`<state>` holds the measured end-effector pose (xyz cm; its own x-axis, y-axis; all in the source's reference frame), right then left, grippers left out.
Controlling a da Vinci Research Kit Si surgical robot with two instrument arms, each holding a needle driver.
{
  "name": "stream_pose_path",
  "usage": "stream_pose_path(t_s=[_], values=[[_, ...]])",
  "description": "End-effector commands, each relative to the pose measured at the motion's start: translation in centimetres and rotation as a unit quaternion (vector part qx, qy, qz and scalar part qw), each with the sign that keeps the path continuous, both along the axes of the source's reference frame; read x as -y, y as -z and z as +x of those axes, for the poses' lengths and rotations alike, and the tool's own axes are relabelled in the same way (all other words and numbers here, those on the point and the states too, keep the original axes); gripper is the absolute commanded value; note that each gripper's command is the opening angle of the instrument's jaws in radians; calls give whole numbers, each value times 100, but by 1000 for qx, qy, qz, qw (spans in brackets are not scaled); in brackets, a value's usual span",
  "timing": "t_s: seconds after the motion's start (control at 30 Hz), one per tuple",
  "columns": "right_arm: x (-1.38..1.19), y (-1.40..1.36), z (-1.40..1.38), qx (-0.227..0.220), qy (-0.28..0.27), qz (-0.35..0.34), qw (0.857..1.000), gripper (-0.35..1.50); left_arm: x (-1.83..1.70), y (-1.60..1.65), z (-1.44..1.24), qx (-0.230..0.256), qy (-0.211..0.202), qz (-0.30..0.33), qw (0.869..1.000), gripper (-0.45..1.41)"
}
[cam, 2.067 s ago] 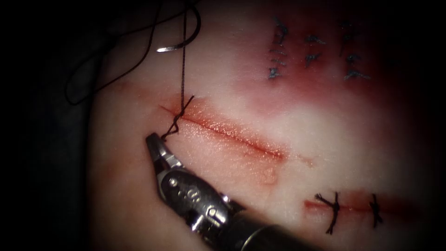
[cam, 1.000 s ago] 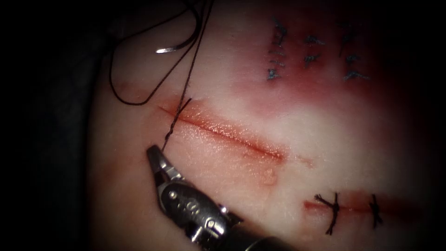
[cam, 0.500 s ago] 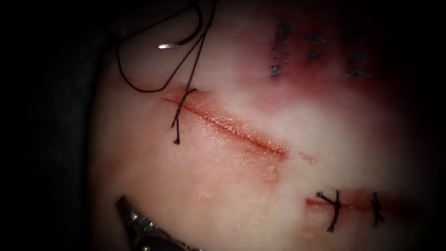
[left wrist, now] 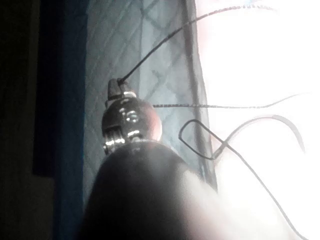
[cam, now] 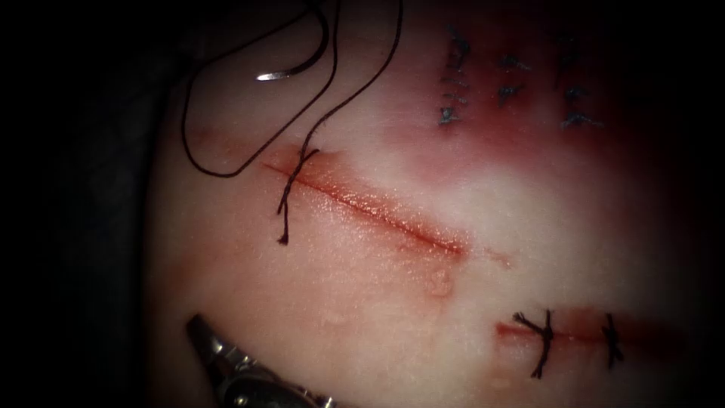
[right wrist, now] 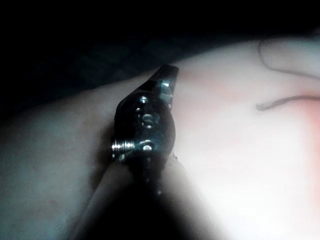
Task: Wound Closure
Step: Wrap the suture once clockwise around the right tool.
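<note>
The cut point(cam: 377, 213) runs slantwise across the tissue point(cam: 340, 302). A knotted stitch point(cam: 300, 161) crosses its left end, and the short thread tail point(cam: 284, 227) lies loose below it. From the knot the long thread point(cam: 355, 94) curves up and away. The needle point(cam: 291, 72) lies free on the tissue above and left of the cut, not in it. My left tool point(left wrist: 116, 86) is off the tissue, shut on the thread. My right tool point(cam: 198, 330) sits below the cut's left end, shut and holding nothing; its jaws point(right wrist: 169, 75) rest close to the tissue.
A second cut at the lower right carries two dark stitches point(cam: 544, 344). Several blue-grey stitches point(cam: 453, 83) mark the tissue at the upper right. A thread loop point(cam: 196, 143) lies near the tissue's left edge. Blue quilted cloth point(left wrist: 130, 45) lies beside the tissue.
My right tool let go of the short thread tail and drew back down and to the left. The long thread went from taut to slack and now bows to the right.
</note>
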<state>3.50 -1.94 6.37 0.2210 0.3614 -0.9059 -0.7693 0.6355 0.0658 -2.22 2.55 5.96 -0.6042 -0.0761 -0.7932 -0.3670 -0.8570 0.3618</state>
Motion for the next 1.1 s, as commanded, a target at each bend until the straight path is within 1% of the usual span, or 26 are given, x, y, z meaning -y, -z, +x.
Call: stream_pose_path(t_s=[0.03, 0.07, 0.1, 0.17, 0.27, 0.33, 0.43, 0.47, 0.5, 0.53, 0.57, 0.6, 0.7, 0.83, 0.87, 0.9, 0.97, 1.07, 1.1], values=[[-9, -2, -5, -9, 1, -11, 1000, 52, -2, 3, 4, -2, -6, 2, 1000, -35], [-13, 0, -9, -3, 15, -33, 999, 66, 5, 6, 11, -3, -10, 6, 1000, -35], [-17, 3, -13, 0, 33, -46, 998, 61, 15, 10, 21, -8, -14, 11, 1000, -35], [-28, 10, -20, 15, 71, -66, 995, 62, 28, 17, 37, -16, -21, 16, 1000, -35], [-42, 16, -28, -8, 98, -53, 994, 98, 48, 29, 61, -31, -30, 28, 999, -35], [-48, 20, -36, -30, 116, -53, 991, 99, 61, 39, 76, -39, -39, 34, 998, -35], [-63, 28, -50, -59, 140, -48, 987, 78, 82, 53, 93, -47, -52, 43, 997, -35], [-69, 30, -55, -67, 145, -47, 986, 64, 88, 57, 97, -46, -53, 45, 996, -35], [-75, 32, -62, -76, 151, -45, 985, 32, 95, 62, 101, -49, -55, 46, 996, -35], [-80, 33, -67, -80, 153, -42, 984, 10, 103, 68, 106, -48, -57, 48, 996, -35], [-85, 34, -71, -81, 153, -39, 984, -3, 109, 72, 109, -49, -58, 51, 996, -35], [-92, 35, -77, -80, 152, -34, 985, -15, 116, 77, 113, -48, -58, 53, 996, -35], [-111, 31, -88, -78, 148, -30, 985, -33, 134, 91, 120, -49, -60, 57, 995, -35], [-135, 18, -94, -68, 146, -37, 986, -33, 154, 107, 124, -50, -55, 66, 995, -35], [-140, 14, -95, -63, 142, -38, 987, -23, 158, 109, 124, -50, -54, 68, 995, -35], [-145, 10, -95, -60, 139, -37, 988, -6, 162, 111, 124, -50, -52, 70, 995, -35], [-156, 0, -95, -54, 138, -41, 988, -3, 170, 116, 126, -50, -49, 72, 995, -35], [-171, -13, -93, -50, 129, -43, 989, -3, 182, 120, 128, -48, -46, 75, 995, -35], [-175, -17, -92, -47, 126, -47, 990, -10, 186, 120, 129, -44, -44, 78, 995, -35]])
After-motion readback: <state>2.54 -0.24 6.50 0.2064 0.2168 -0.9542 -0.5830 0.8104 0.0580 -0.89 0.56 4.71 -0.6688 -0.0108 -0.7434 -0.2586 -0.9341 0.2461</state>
